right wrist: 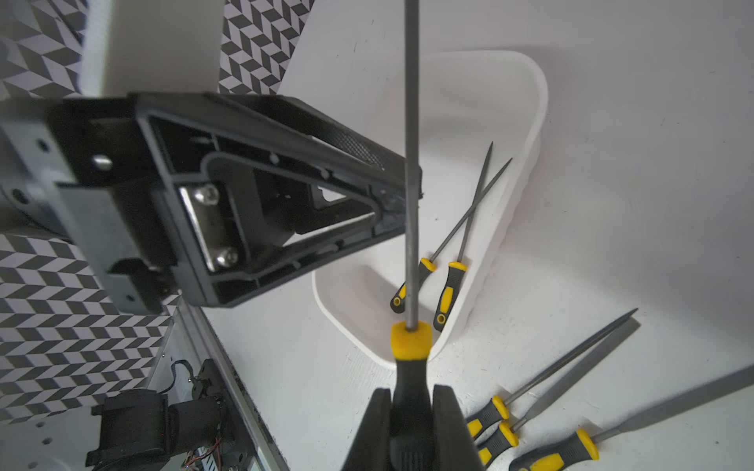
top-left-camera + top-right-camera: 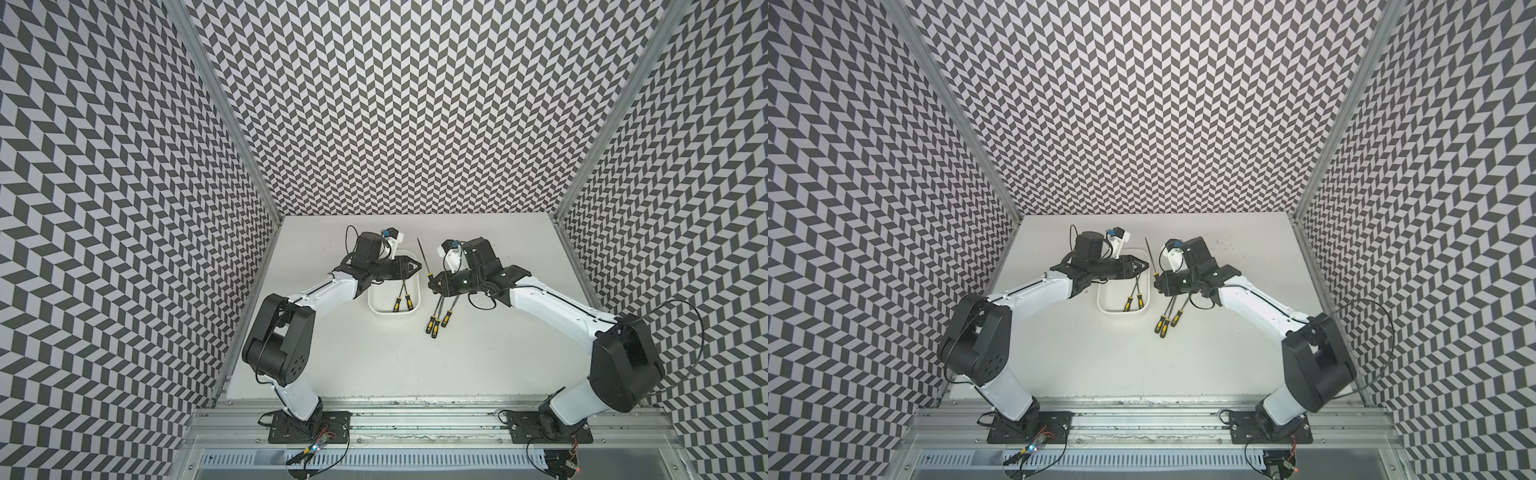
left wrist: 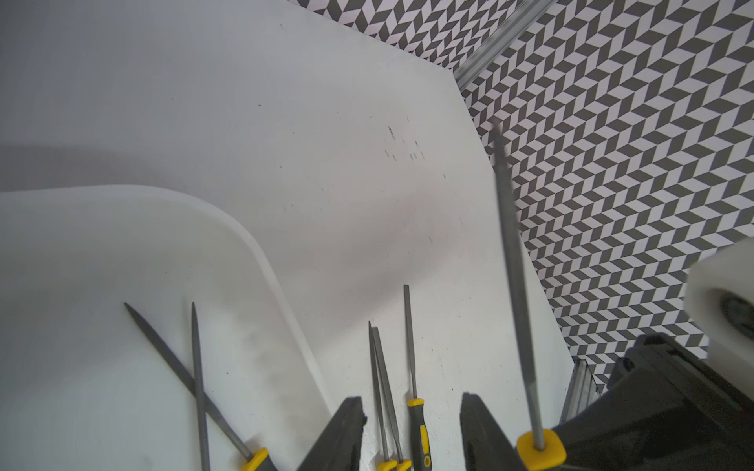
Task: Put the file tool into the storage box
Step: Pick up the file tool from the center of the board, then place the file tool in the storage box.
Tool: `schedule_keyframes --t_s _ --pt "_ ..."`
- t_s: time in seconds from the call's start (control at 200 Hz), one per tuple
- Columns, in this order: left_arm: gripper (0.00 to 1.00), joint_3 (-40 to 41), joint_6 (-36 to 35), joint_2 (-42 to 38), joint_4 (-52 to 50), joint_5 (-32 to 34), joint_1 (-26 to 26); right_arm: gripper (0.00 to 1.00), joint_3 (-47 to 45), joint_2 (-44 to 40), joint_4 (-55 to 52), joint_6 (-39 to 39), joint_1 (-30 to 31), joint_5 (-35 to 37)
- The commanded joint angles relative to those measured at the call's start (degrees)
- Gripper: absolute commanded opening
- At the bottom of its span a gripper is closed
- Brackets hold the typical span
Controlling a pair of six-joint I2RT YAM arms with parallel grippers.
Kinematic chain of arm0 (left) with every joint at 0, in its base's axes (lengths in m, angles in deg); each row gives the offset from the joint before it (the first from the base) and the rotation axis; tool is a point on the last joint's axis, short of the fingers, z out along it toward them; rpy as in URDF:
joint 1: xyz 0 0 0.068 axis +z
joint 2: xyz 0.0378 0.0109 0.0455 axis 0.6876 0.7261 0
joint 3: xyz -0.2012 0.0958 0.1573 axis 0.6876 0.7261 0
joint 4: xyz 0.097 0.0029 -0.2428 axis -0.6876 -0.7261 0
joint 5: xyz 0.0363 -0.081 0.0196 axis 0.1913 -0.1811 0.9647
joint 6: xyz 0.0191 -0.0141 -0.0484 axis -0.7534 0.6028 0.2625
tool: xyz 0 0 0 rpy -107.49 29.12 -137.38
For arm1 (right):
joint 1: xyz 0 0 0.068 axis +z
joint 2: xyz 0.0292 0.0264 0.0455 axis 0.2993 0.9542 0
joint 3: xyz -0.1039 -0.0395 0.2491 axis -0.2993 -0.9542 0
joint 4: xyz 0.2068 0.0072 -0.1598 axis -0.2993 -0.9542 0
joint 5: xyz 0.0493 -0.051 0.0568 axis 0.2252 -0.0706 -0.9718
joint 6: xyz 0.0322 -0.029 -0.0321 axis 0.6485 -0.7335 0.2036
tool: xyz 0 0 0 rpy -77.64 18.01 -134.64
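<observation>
Files lie in three places. One file tool is clamped by its black handle in the right gripper, just behind the yellow collar. Its grey shaft points toward the far wall. In both top views this file tool sits just right of the storage box, raised off the tabletop and outside the box.

The white storage box stands left of centre. Inside it, two files are crossed, with their yellow-and-black handles at the near end. To the right of the box, three files rest on the tabletop close together. Their handles are near and their shafts run under the right gripper.

The left gripper reaches in from the left over the far right part of the box, its tip close to the held shaft. In the left wrist view, the left gripper has its jaws partly apart with nothing between them. The held shaft passes outside them, beside one finger. Whether that finger touches the shaft cannot be told. In the right wrist view the shaft crosses in front of the left gripper's tip.
</observation>
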Motion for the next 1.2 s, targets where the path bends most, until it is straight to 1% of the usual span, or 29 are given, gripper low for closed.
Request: schedule_keyframes --t_s 0.0,0.285,0.486,0.721,0.871,0.987,1.192 --pt "0.44 -1.8 0.3 -1.8 2.6 -1.1 -0.8 0.02 1.8 1.1 2.9 -0.2 0.4 -3.1" --pt "0.44 -1.4 1.1 -2.2 4.0 -1.1 -1.6 0.02 1.8 1.6 3.0 0.0 1.0 -3.1" --pt "0.47 -2.5 2.0 -2.1 4.7 -2.1 -1.6 0.02 2.0 2.5 2.8 0.2 1.0 -2.9" --pt "0.47 -3.0 -1.5 -4.5 0.6 0.5 -0.6 0.02 2.0 2.3 2.0 0.0 1.0 -1.7" --pt "0.47 -2.6 -2.6 -4.6 -2.7 3.1 1.5 0.02 2.1 2.2 1.8 -0.2 1.0 -1.4" --pt "0.47 -1.1 -2.3 -5.1 -2.2 2.9 2.0 0.02 2.0 2.1 1.8 -0.2 1.1 -1.3" --pt "0.48 -0.1 0.3 -5.2 1.4 0.4 0.8 0.02 2.4 3.0 1.9 -0.3 1.1 -2.2"
